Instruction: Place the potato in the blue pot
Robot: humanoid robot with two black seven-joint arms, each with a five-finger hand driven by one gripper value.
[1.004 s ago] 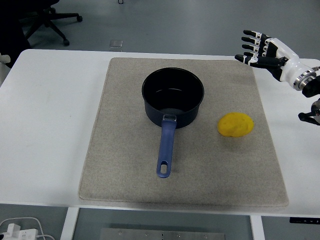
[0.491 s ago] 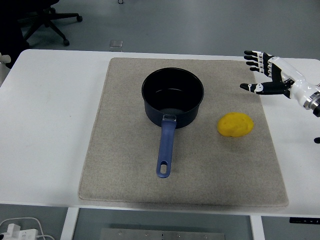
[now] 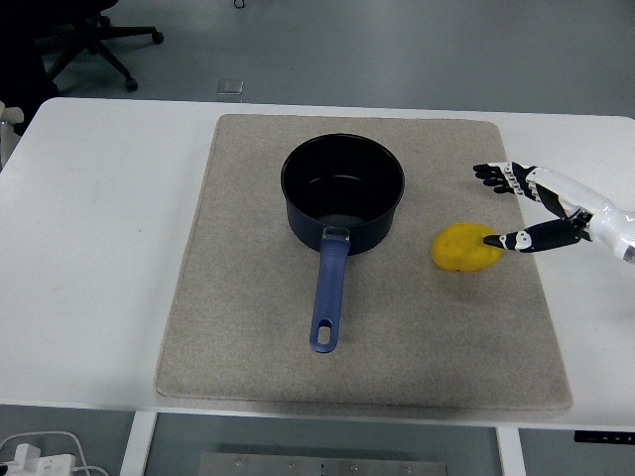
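R hand [image 3: 541, 203] came in from the right edge, fingers spread & relaxed, gripping nothing. Thumb [image 3: 516, 239] pointed left, its tip at the right end of the potato [image 3: 466, 247], touching or v. nearly so; couldn't tell which. The other fingers [image 3: 499, 177] fanned out up and to the left, above the mat's right border, apart from the potato. White casing on the back of the hand, black fingers w/ white bands.

Potato: yellow, oval, lying on the gray mat [image 3: 248, 327], right of the blue pot [image 3: 343, 193] and a bit nearer the table's front edge. Not in the pot; clear gap btw. the two.

Pot: dark blue, round, upright, sat at the mat's upper middle, inside dark & bare. Its blue handle [image 3: 327, 293] ran toward the near edge, w/ a hanging hole at the end, lying over the mat.

Mat covered most of the white table [image 3: 99, 228], which showed bare on both sides. L arm not seen.

Beyond the table's far edge: gray floor, an office chair base [image 3: 94, 40] at top left. A white cable & plug [image 3: 35, 454] showed below the near edge at bottom left.
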